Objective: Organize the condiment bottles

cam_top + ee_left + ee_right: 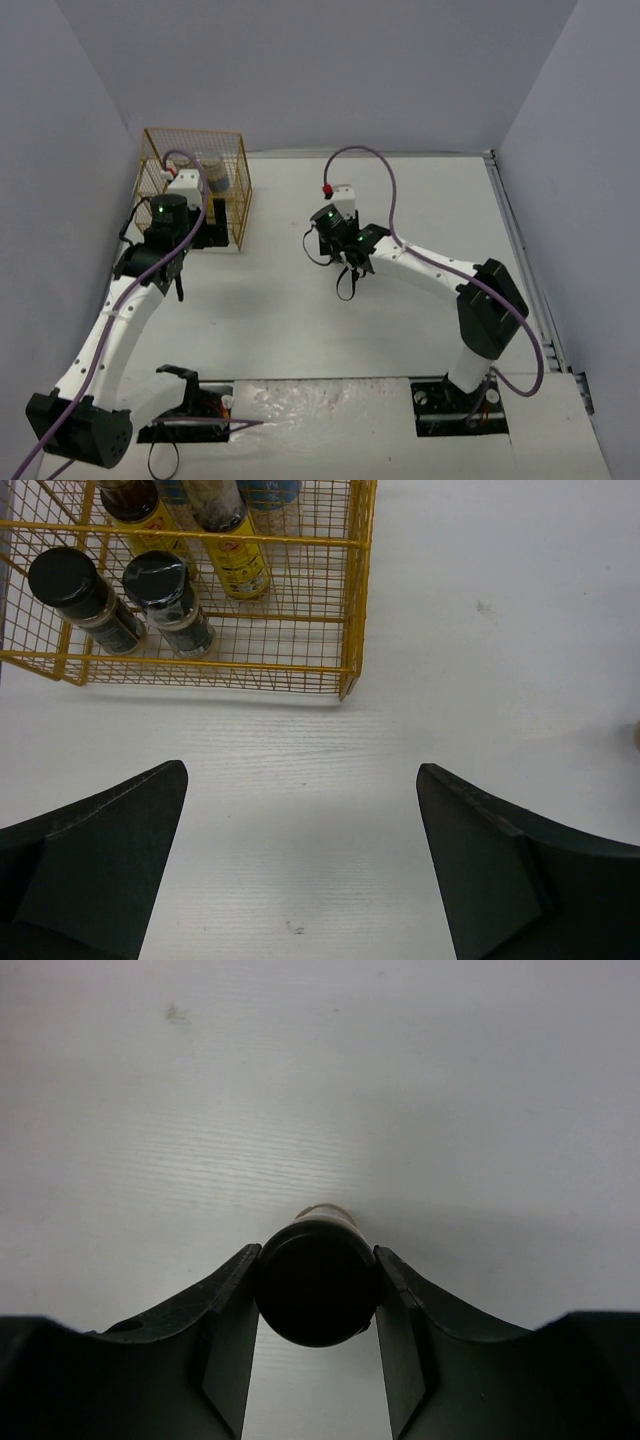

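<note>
**Right side loaded, left side free**

The white, faintly grained table (300, 330) carries the boxy gold wire rack (200, 664) at 11 o'clock from my left gripper (300, 775), whose fingers stand wide apart above the tabletop. Inside the rack I count two slim yellow-labelled bottles (240, 560) and two round black-lidded jars (62, 575). My right gripper (317, 1260) is clamped on a third black-lidded jar (316, 1300).

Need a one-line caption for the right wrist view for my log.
Right gripper shut on a black-lidded jar, seen lid-on, white table behind.
</note>
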Controlling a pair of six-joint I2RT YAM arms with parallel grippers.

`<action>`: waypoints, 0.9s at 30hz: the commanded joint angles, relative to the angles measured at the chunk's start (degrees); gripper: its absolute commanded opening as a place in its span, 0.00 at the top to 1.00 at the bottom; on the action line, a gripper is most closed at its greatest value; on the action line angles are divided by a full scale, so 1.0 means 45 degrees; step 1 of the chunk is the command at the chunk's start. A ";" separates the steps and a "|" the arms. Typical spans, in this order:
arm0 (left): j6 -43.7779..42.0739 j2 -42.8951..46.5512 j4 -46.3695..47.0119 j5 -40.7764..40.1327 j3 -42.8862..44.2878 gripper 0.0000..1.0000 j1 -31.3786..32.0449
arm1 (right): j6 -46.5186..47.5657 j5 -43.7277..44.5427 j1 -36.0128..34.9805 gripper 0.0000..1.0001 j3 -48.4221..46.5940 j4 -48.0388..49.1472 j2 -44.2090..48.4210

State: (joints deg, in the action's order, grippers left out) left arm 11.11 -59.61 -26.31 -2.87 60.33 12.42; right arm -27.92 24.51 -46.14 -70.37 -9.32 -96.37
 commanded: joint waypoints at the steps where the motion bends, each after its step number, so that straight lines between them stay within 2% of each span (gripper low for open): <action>1: 0.0027 0.0482 0.0808 -0.0923 0.0232 0.03 -0.0065 | 0.1532 -0.1174 -0.0576 0.90 -0.2217 0.0528 -0.1975; 5: 0.0060 0.0531 0.0877 -0.1242 0.0171 0.03 -0.0100 | 0.1978 -0.1591 -0.0945 0.88 -0.3248 0.0543 -0.2971; 10: 0.0089 0.0489 0.0964 -0.1132 0.0128 0.03 -0.0124 | 0.2165 -0.1875 -0.0996 0.84 -0.3340 0.0626 -0.3331; 18: 0.0128 0.0235 0.1063 -0.0566 0.0108 0.03 -0.0124 | 0.2175 -0.2205 -0.0977 0.58 -0.2349 0.0867 -0.2890; 27: 0.0167 0.0079 0.1166 -0.0172 0.0030 0.03 -0.0124 | 0.1963 -0.2318 -0.0977 0.40 -0.1316 0.1299 -0.2057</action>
State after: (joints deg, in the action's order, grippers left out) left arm 11.18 -59.10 -25.27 -4.83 60.07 12.25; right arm -18.96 14.27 -50.68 -77.29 -5.38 -110.83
